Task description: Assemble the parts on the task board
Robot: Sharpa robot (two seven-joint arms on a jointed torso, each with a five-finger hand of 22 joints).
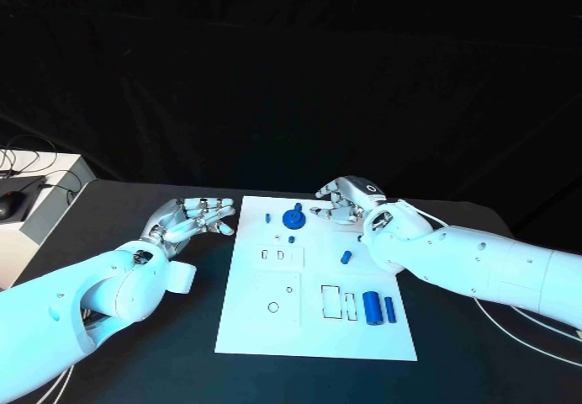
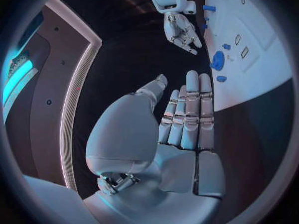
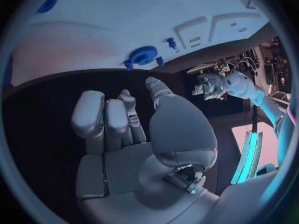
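Observation:
The white task board [image 1: 315, 337] lies in the middle of the black table. A blue round disc [image 1: 293, 219] stands near its far edge, with a small blue peg [image 1: 268, 217] to its left. A short blue piece [image 1: 346, 257] lies mid-board, and two blue cylinders [image 1: 373, 308] lie side by side near the right edge. My left hand [image 1: 194, 217] hovers off the board's far left corner, fingers stretched out, holding nothing. My right hand [image 1: 349, 202] is at the board's far edge just right of the disc, also holding nothing. The disc [image 3: 143, 55] lies just beyond the right hand's fingertips [image 3: 127, 97].
Rectangular slots [image 1: 330, 303] and small holes [image 1: 274, 307] are cut into the board. A white cabinet [image 1: 49, 198] with a dark mouse [image 1: 10, 202] and cables stands off the table's left side. A white cable [image 1: 510, 332] trails under the right arm.

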